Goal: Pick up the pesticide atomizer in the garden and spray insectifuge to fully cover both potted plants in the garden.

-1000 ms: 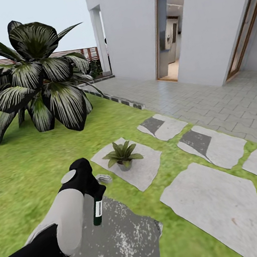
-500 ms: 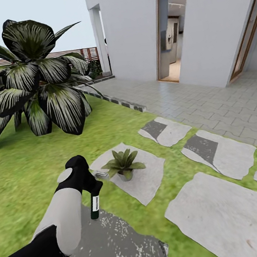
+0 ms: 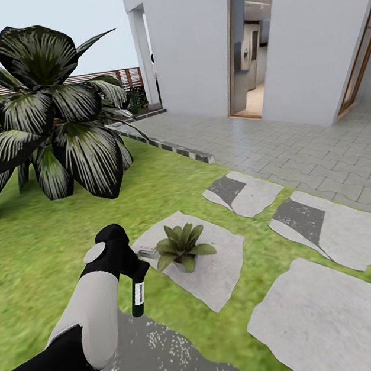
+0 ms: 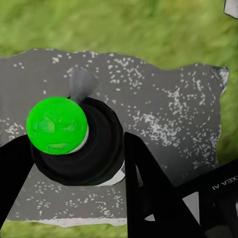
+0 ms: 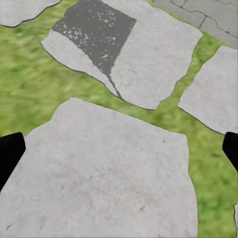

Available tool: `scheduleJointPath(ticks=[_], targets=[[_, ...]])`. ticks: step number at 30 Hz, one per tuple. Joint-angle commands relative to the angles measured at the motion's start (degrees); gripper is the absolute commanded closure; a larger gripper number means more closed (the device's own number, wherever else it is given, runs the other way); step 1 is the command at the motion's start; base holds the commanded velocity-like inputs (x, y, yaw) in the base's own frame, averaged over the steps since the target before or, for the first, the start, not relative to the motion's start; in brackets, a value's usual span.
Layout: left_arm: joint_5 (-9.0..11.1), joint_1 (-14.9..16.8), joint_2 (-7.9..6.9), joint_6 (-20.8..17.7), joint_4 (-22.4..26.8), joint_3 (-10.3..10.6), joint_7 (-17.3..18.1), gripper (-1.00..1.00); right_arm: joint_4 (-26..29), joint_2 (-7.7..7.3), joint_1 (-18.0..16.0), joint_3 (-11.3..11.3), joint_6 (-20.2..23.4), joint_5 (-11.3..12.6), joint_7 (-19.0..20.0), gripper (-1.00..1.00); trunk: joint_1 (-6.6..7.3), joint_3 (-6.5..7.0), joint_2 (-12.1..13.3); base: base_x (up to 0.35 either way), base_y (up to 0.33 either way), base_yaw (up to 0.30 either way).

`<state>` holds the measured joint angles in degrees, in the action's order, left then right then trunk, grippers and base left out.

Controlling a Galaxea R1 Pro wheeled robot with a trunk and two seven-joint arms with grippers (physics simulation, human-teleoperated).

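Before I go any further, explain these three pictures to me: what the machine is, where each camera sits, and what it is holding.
This is a simulated two-armed robot on wheels, standing in a garden. The big picture comes from its head camera, looking down over its arms. The left gripper is shut on the pesticide atomizer, a slim dark-green bottle hanging downward over a dark grey stone. Just ahead, a small potted plant stands on a pale stepping stone in the lawn. The left wrist camera looks along that gripper's fingers at the bottle's round green end. The right wrist camera looks down at stepping stones and grass, past the right gripper, which is open and holds nothing.
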<state>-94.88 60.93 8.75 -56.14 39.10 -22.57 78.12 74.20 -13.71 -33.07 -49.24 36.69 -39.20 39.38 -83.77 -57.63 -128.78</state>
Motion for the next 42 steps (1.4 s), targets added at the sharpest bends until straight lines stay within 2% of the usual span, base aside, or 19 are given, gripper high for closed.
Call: scheduleJointPath(ticks=[1, 15, 26, 36, 39, 42], targets=[[-0.59, 0.06, 0.1, -0.55, 0.05, -0.35, 0.55, 1.0, 0.07, 0.0, -0.06, -0.07, 0.05, -0.57, 0.6, -1.0, 0.0, -0.06, -0.03, 0.093, 0.001, 0.0], [-0.65, -0.29, 0.07, -0.21, 0.03, -0.13, 0.42, 1.0, 0.07, 0.0, -0.06, -0.13, 0.05, -0.53, 0.55, -1.0, 0.0, -0.06, -0.03, 0.025, -0.055, 0.0], [-0.58, -0.29, 0.12, -0.2, -0.06, -0.17, 0.45, 1.0, 0.07, 0.0, -0.06, -0.08, 0.05, -0.54, 0.6, -1.0, 0.0, -0.06, -0.03, 0.295, 0.062, -0.007], [-0.73, -0.46, 0.12, -0.2, -0.37, -0.25, 0.47, 1.0, 0.07, 0.0, -0.06, -0.12, 0.06, -0.53, 0.61, -1.0, 0.0, -0.03, -0.03, 0.058, 0.178, -0.251], [-0.74, -0.46, 0.12, 0.02, -2.23, -0.28, 0.46, 1.0, 0.07, 0.0, -0.06, -0.13, 0.06, -0.57, 0.61, -1.0, 0.0, 0.03, -0.03, 0.001, 0.009, -0.263], [-0.8, -0.46, 0.05, 0.18, -6.99, -0.35, 0.4, 1.0, 0.07, 0.0, -0.06, -0.11, 0.06, -0.58, 0.59, -1.0, 0.0, 0.05, -0.03, 0.0, 0.002, -0.089]])
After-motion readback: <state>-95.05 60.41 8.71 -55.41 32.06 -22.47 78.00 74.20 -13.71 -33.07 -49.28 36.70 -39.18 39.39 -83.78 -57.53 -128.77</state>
